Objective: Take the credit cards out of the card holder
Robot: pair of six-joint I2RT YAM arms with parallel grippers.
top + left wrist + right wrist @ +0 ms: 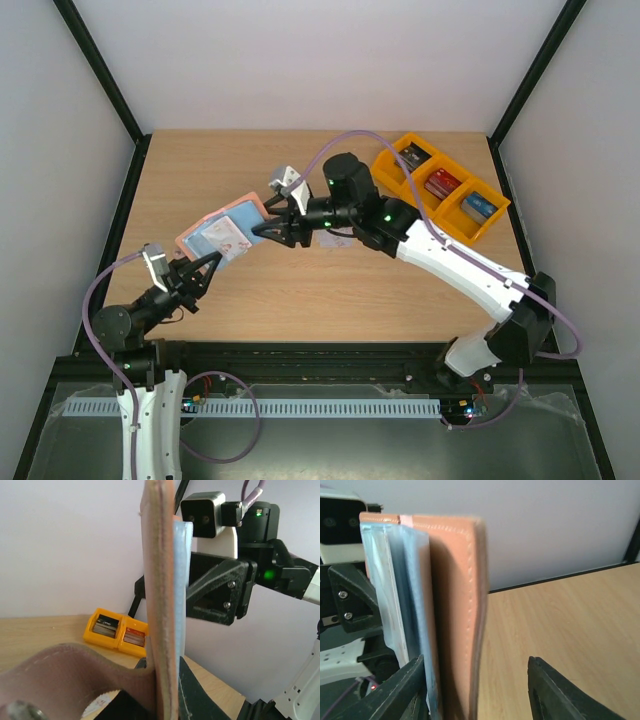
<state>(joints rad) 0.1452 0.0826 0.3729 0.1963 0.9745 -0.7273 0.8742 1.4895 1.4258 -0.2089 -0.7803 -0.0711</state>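
Note:
The card holder (222,228) is held open and tilted above the table, pinkish-tan outside and light blue inside. A whitish card with reddish marks (230,240) shows in its pocket. My left gripper (197,270) is shut on the holder's near-left corner. In the left wrist view the holder (162,605) stands edge-on between the fingers. My right gripper (272,231) is open at the holder's right edge. In the right wrist view the holder (452,610) stands between the spread fingers (405,692), close to the left one. A small whitish flat piece (335,240) lies on the table under the right arm.
Three joined orange bins (440,185) with dark, red and blue boxes stand at the back right, and also show in the left wrist view (117,630). Black frame posts and white walls ring the wooden table (330,290).

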